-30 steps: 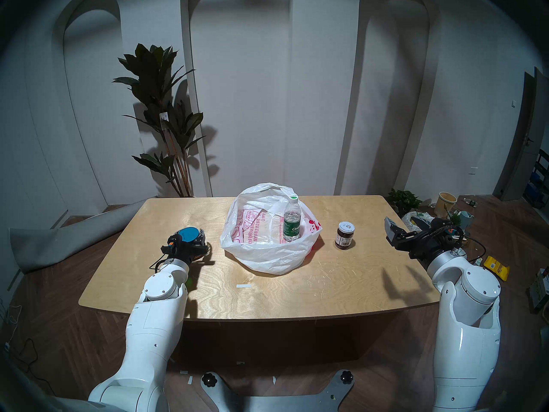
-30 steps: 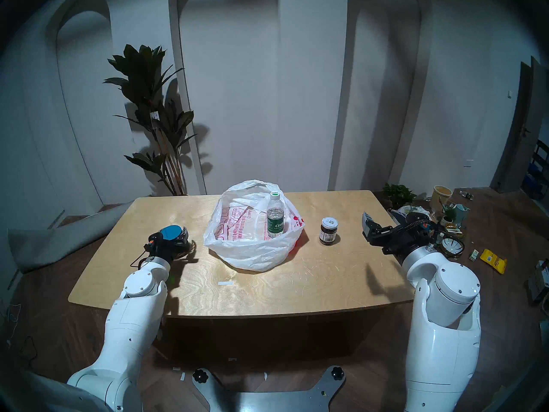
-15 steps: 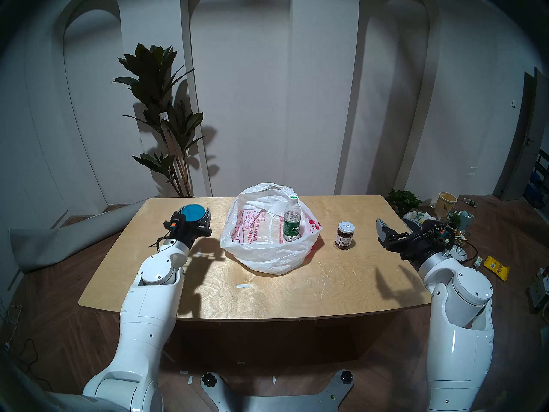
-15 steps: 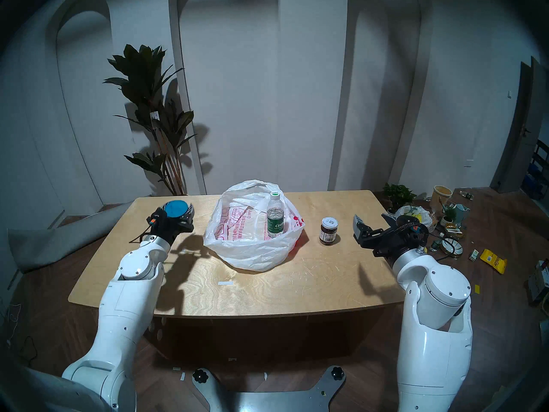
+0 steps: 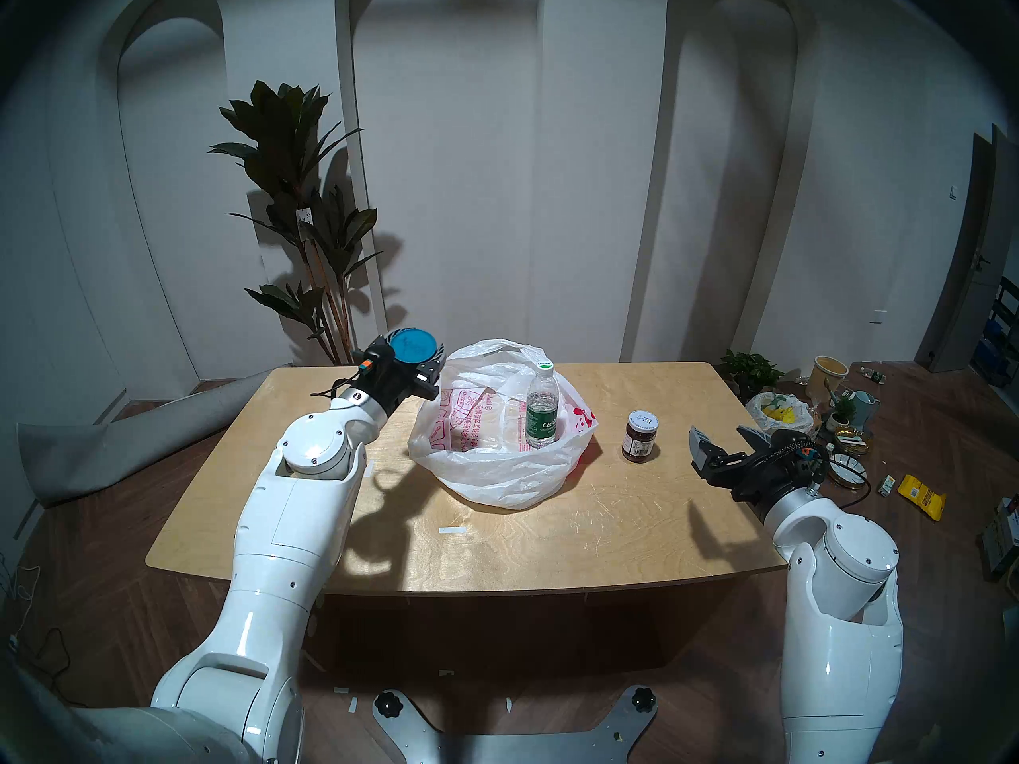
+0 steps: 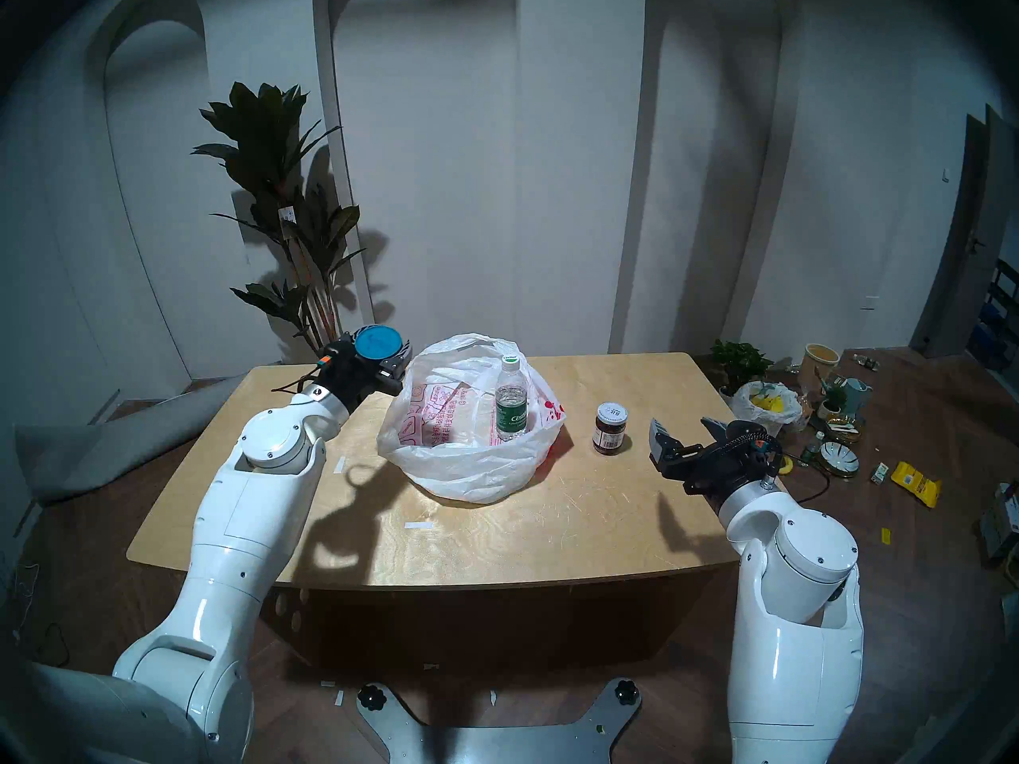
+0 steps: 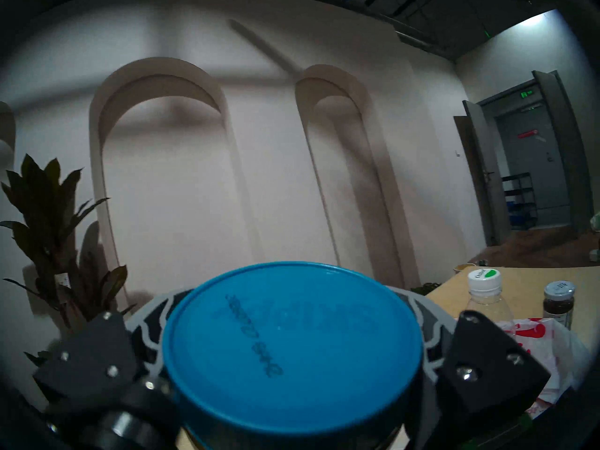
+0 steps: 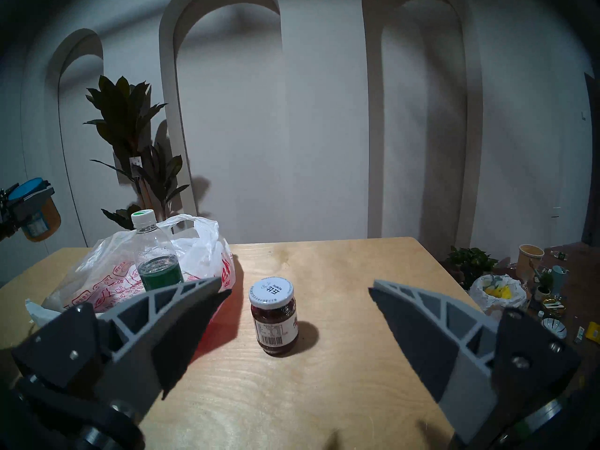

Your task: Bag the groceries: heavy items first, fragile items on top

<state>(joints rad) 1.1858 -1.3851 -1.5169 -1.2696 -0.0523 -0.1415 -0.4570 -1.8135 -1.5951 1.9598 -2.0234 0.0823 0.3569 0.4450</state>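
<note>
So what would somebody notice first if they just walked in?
Probably the blue-lidded jar, held up in the left gripper beside the white plastic bag in the middle of the table. A water bottle stands inside the bag, and a small dark jar waits before the right gripper's open fingers.

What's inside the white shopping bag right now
A water bottle stands upright inside the bag. The near wall hides the bottle's base and part of the bag floor, so anything low there can't be seen.

I lifted the blue-lidded jar (image 5: 411, 347) to the bag (image 5: 496, 470) rim; my right claw (image 5: 728, 443) came nearer the small jar (image 5: 639, 436).
</note>
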